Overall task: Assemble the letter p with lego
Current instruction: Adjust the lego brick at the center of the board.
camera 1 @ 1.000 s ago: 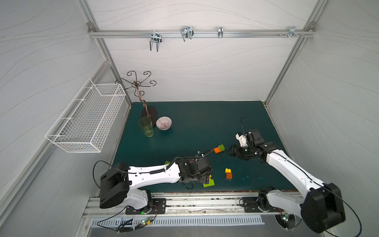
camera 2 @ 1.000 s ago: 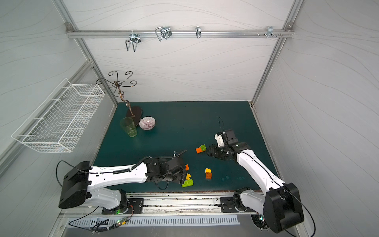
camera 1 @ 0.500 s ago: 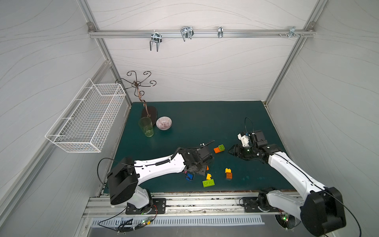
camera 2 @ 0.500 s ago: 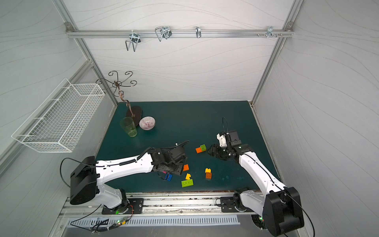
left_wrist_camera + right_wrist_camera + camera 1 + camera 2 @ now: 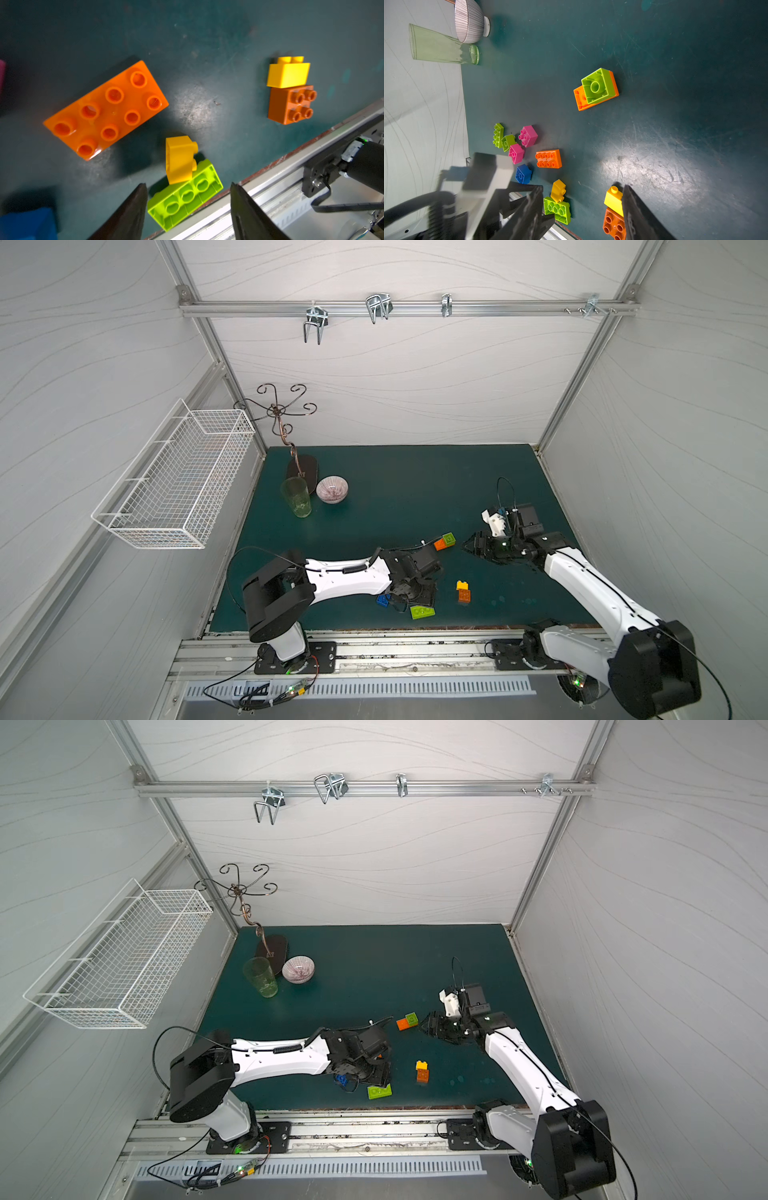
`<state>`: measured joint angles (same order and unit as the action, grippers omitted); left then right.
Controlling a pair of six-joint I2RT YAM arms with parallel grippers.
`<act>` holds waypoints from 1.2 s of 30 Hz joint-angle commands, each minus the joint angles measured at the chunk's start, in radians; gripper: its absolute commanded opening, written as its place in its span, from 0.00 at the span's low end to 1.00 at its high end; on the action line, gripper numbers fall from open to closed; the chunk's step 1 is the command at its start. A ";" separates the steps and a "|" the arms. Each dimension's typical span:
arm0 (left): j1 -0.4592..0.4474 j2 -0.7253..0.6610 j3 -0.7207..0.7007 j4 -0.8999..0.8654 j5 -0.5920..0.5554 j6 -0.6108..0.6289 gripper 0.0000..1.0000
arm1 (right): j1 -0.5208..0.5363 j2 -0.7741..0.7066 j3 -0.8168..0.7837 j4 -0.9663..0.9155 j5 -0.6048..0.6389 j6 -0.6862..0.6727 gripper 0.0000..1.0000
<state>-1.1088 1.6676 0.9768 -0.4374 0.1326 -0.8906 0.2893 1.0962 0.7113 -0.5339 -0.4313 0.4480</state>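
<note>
1. Lego bricks point(image 5: 549, 159): glossy studded plastic, square or oblong, scattered near the front edge of the scuffed dark-green bench point(image 5: 395, 497).
2. Left pincer point(image 5: 188, 185): arm stretched low; jaws apart, empty, close to a lime oblong brick point(image 5: 185, 195).
3. Right pincer point(image 5: 582, 187): arm reaching inward; jaws apart, gripping nothing, near an orange-and-lime pair point(image 5: 598, 87).

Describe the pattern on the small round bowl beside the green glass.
Bowl: thin dark stripes on white; right wrist view.
</note>
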 commanded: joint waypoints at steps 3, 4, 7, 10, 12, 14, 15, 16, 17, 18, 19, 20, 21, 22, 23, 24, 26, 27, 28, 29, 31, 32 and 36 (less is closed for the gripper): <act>-0.002 0.033 0.006 0.054 -0.039 -0.037 0.65 | -0.012 -0.033 -0.012 -0.004 -0.026 -0.019 0.61; -0.002 0.038 0.014 0.047 -0.052 -0.033 0.65 | -0.013 -0.036 -0.013 -0.005 -0.032 -0.020 0.62; -0.002 0.063 0.040 0.025 -0.083 -0.018 0.63 | -0.022 -0.048 -0.013 -0.014 -0.035 -0.027 0.61; -0.002 0.083 0.052 0.042 -0.086 -0.015 0.60 | -0.033 -0.061 -0.012 -0.028 -0.041 -0.037 0.61; -0.002 0.099 0.063 0.052 -0.081 -0.013 0.59 | -0.041 -0.070 -0.015 -0.030 -0.049 -0.040 0.62; -0.003 0.123 0.081 0.059 -0.074 -0.005 0.59 | -0.046 -0.080 -0.020 -0.025 -0.044 -0.038 0.61; -0.001 0.135 0.086 0.074 -0.061 -0.009 0.59 | -0.052 -0.086 -0.021 -0.020 -0.045 -0.037 0.61; 0.000 0.146 0.093 0.090 -0.049 -0.009 0.59 | -0.059 -0.090 -0.023 -0.017 -0.047 -0.036 0.61; 0.000 0.155 0.100 0.099 -0.042 -0.007 0.59 | -0.066 -0.093 -0.020 -0.020 -0.045 -0.039 0.61; 0.000 0.166 0.113 0.104 -0.039 -0.005 0.59 | -0.076 -0.096 -0.015 -0.030 -0.045 -0.040 0.61; 0.000 0.176 0.128 0.106 -0.036 0.000 0.59 | -0.088 -0.102 -0.016 -0.034 -0.053 -0.043 0.61; 0.000 0.184 0.140 0.106 -0.036 0.005 0.58 | -0.098 -0.111 -0.017 -0.034 -0.056 -0.040 0.61; 0.000 0.192 0.152 0.106 -0.038 0.008 0.58 | -0.106 -0.118 -0.021 -0.032 -0.057 -0.038 0.61; 0.000 0.198 0.163 0.107 -0.040 0.013 0.58 | -0.112 -0.126 -0.024 -0.031 -0.056 -0.036 0.61; 0.001 0.203 0.172 0.111 -0.039 0.014 0.58 | -0.118 -0.130 -0.025 -0.032 -0.056 -0.035 0.61; 0.001 0.209 0.181 0.119 -0.032 0.017 0.57 | -0.125 -0.134 -0.026 -0.034 -0.052 -0.033 0.61; 0.001 0.215 0.208 0.120 -0.019 0.023 0.57 | -0.141 -0.146 -0.029 -0.035 -0.056 -0.032 0.61; 0.001 0.212 0.221 0.111 -0.023 0.027 0.57 | -0.151 -0.152 -0.029 -0.035 -0.055 -0.031 0.61; 0.001 0.204 0.230 0.099 -0.030 0.022 0.57 | -0.160 -0.157 -0.030 -0.035 -0.059 -0.029 0.61; 0.001 0.191 0.230 0.087 -0.046 0.016 0.58 | -0.170 -0.159 -0.030 -0.035 -0.063 -0.028 0.61; 0.005 0.148 0.221 0.043 -0.103 -0.004 0.61 | -0.192 -0.160 -0.032 -0.035 -0.077 -0.026 0.61; 0.007 0.126 0.211 0.024 -0.124 -0.016 0.64 | -0.203 -0.161 -0.034 -0.033 -0.086 -0.025 0.61; 0.015 0.020 0.165 -0.055 -0.179 -0.101 0.71 | -0.245 -0.168 -0.043 -0.023 -0.118 -0.019 0.61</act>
<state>-1.1007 1.7718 1.1477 -0.4171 0.0269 -0.9222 0.0643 0.9436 0.6846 -0.5507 -0.5102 0.4229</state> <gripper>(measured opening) 0.702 0.611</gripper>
